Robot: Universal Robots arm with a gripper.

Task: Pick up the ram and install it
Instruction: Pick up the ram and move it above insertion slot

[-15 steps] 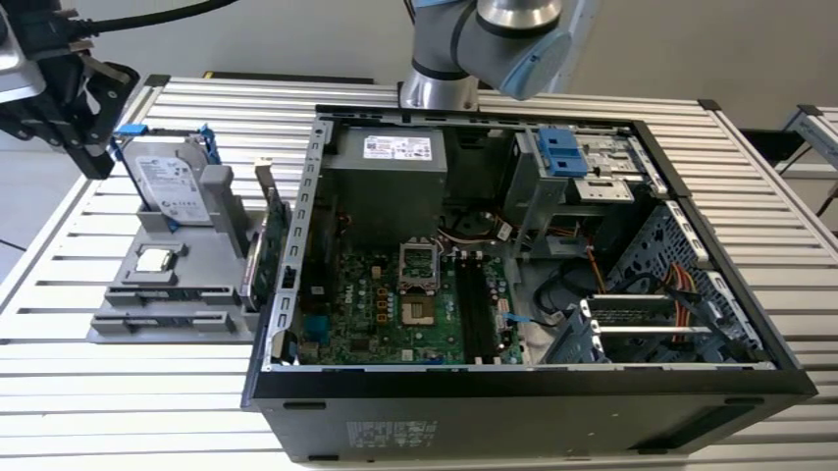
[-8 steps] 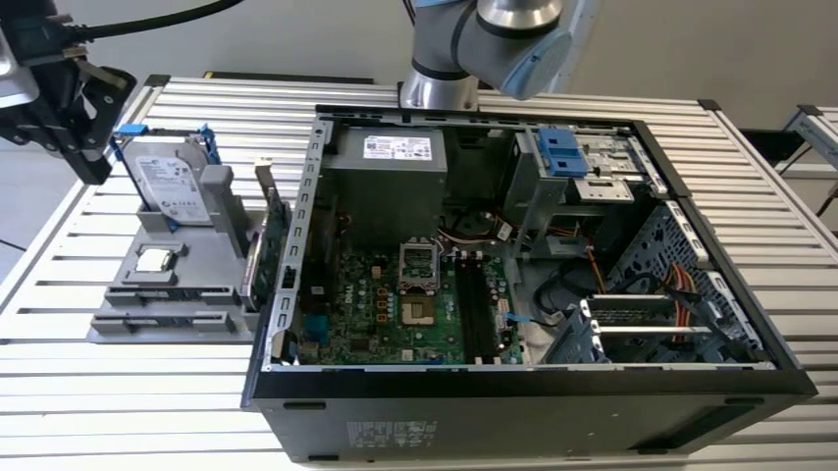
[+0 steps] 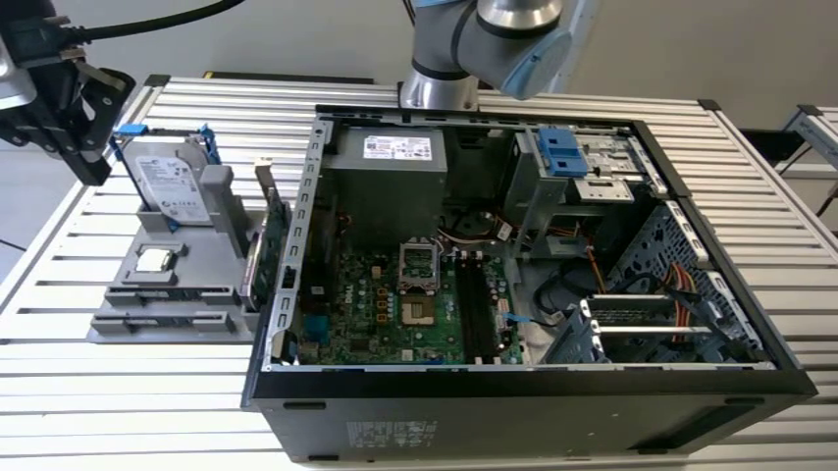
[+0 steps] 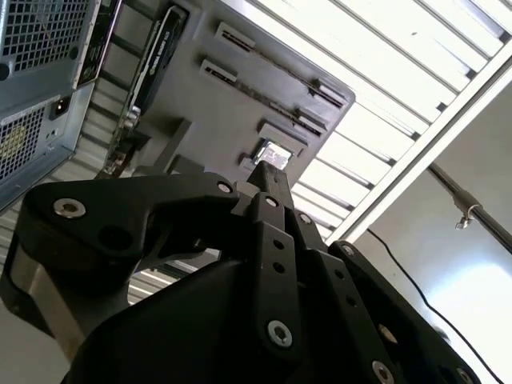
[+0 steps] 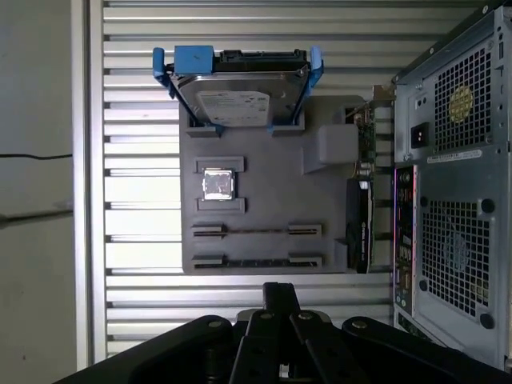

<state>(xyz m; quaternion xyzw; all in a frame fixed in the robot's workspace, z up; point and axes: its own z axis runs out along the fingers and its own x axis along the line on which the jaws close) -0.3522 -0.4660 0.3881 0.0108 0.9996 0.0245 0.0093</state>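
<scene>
My gripper (image 3: 94,175) hangs above the table at the exterior view's left, beside the grey parts holder (image 3: 196,245). Its black fingers (image 5: 280,292) are pressed together with nothing between them, as both wrist views show, the second wrist view with the fingertips (image 4: 268,170) from behind. The holder (image 5: 264,204) has two long narrow slots (image 5: 256,246) at one end. The ram stands edge-on in them. The open computer case (image 3: 524,388) lies on its side, with the motherboard (image 3: 392,304) and its long dark memory slots (image 3: 469,309) exposed.
On the holder stand a silver hard drive with blue clips (image 3: 171,182), a small square processor chip (image 3: 155,260) and a green expansion card (image 3: 262,257) along the edge next to the case. The slatted metal table (image 3: 118,383) surrounds everything. The arm's base (image 3: 439,83) is behind the case.
</scene>
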